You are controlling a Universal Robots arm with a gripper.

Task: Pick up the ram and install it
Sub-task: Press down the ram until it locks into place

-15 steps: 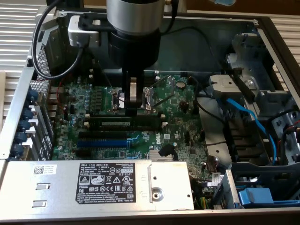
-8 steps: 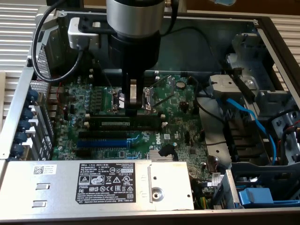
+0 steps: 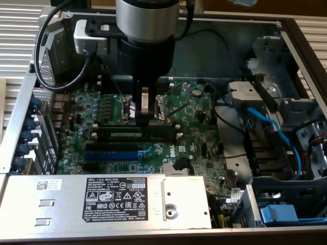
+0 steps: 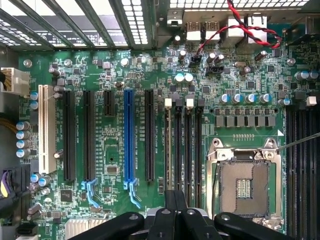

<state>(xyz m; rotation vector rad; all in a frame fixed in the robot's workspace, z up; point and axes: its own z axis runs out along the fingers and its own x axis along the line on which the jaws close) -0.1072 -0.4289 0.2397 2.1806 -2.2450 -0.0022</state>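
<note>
In the exterior view the ram (image 3: 137,134), a long dark-green stick with a pale label strip, stands on edge in one of the black slots in the middle of the motherboard (image 3: 199,148). My gripper (image 3: 144,118) hangs just behind and above it, shut, with nothing visible between the fingers. In the wrist view the shut gripper (image 4: 175,196) sits over the near end of the row of black slots with white end clips (image 4: 188,145). I cannot tell the ram apart from the slots there.
The open CPU socket (image 3: 166,104) (image 4: 245,185) lies right beside the slots. A blue slot (image 3: 110,153) (image 4: 129,140), the silver power supply (image 3: 102,199), blue cables (image 3: 271,127) and red-black wires (image 4: 240,25) surround the board. Chassis walls close it in.
</note>
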